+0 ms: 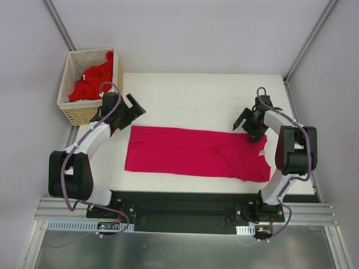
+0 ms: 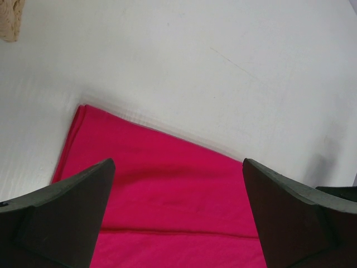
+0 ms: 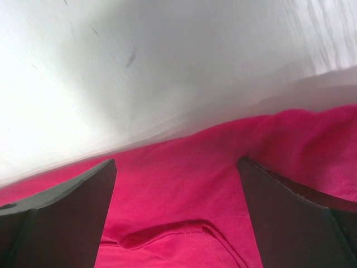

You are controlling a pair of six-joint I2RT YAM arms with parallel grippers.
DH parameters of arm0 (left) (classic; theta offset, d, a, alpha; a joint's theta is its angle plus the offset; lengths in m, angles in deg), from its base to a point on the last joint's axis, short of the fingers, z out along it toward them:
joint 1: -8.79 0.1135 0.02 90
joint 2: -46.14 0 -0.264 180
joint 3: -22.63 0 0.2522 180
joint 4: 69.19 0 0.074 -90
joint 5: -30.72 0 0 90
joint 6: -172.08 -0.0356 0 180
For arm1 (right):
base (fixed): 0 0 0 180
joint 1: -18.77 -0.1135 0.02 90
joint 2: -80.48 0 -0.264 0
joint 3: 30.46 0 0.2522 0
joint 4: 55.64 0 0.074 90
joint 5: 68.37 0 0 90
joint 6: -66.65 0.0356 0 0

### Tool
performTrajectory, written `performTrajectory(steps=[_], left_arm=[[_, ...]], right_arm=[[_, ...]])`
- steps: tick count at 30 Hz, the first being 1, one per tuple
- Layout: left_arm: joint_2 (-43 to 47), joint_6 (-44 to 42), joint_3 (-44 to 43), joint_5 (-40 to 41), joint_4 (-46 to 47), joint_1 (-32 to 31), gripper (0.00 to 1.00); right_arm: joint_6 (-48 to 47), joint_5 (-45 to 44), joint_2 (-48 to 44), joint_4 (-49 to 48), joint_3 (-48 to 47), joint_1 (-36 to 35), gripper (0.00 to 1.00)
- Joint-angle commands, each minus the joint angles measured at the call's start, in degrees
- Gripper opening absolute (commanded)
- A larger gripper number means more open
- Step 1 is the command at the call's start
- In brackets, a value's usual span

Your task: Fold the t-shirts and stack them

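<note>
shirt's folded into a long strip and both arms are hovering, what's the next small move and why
Probably lower the left end effector and right end effector onto the far edge of the magenta shirt and pinch it. Both stand open, holding nothing, above that edge near opposite ends of the strip, so gripping there would likely set up the next fold.

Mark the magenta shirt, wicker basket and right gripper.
magenta shirt (image 1: pixel 185 152), top view, middle of the cloth.
wicker basket (image 1: pixel 82 115), top view, near woven wall.
right gripper (image 1: pixel 248 128), top view, between its fingertips.
</note>
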Motion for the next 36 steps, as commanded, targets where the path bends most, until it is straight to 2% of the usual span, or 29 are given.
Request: performTrajectory(steps=[1, 21, 23, 27, 31, 34, 36], left_arm=[[0.65, -0.63, -0.3, -0.96, -0.25, 0.84, 0.99], [-1.37, -0.9, -1.0, -3.42, -0.25, 1.1, 0.99], [-0.93, -1.07, -0.83, -3.59, -0.34, 1.1, 0.99], [2.66, -1.78, -1.35, -5.0, -0.25, 1.02, 0.99], [6.88, -2.65, -0.83, -6.05, -0.42, 0.66, 0.99], [9.44, -2.92, 0.75, -5.62, -0.95, 0.66, 0.99], [10.4, -2.92, 1.72, -4.65, -1.57, 0.66, 0.99]], right_arm=[[0.79, 0.94, 7.29, -1.7, -3.46, 1.83, 0.96], [0.71, 1.91, 23.02, 7.26, -33.08, 4.47, 0.96], [0.36, 1.91, 21.89, 7.36, -33.27, 4.56, 0.96], [-2.71, -1.34, 9.54, 4.81, -29.5, 3.51, 0.97], [-6.66, -1.26, 1.43, 9.02, -29.66, 0.44, 0.97], [-8.52, -2.65, -1.48, 12.45, -27.57, -2.37, 0.97], [-8.35, -3.01, -1.93, 11.23, -22.13, -2.91, 0.95]])
